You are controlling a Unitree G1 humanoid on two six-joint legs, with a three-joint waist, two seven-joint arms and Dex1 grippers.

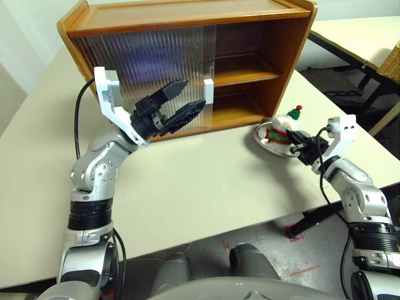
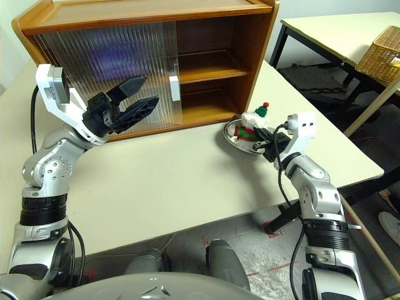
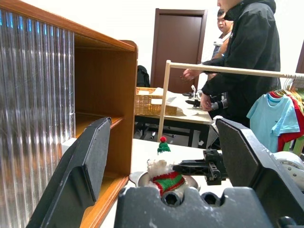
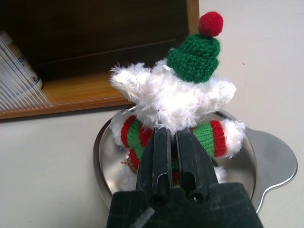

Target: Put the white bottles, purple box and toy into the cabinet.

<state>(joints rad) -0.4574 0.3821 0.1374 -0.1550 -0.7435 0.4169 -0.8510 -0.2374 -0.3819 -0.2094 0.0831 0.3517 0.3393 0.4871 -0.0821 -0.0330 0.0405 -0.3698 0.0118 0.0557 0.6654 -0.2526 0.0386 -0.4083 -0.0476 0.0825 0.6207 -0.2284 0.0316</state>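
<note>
Raised over the bare cream table (image 1: pixel 206 187), my left gripper (image 1: pixel 182 100) hangs with its two black fingers spread wide apart and nothing between them, just in front of the ribbed translucent sliding doors (image 1: pixel 147 78) that cover the left half of the cabinet (image 1: pixel 187 19). To its right the cabinet's other half stands open past the white block handle (image 1: pixel 209 91), inner shelf (image 1: pixel 250 76) and floor bare wood with free room. Just off the cabinet's lower right corner sits the shallow steel dish (image 4: pixel 273 164), near the table's right edge, and in it the toy (image 1: pixel 284 128) sits upright. My right gripper (image 1: pixel 297 142) has its fingers pressed together on the toy's sweater from behind. My right wrist view picks out a white bottle (image 4: pixel 21 64) behind the ribbed door. From my left wrist I see a person in a black jacket (image 3: pixel 249 52) beyond a far table with a wicker basket (image 3: pixel 149 101) and a rack of shirts (image 3: pixel 273 111)
</note>
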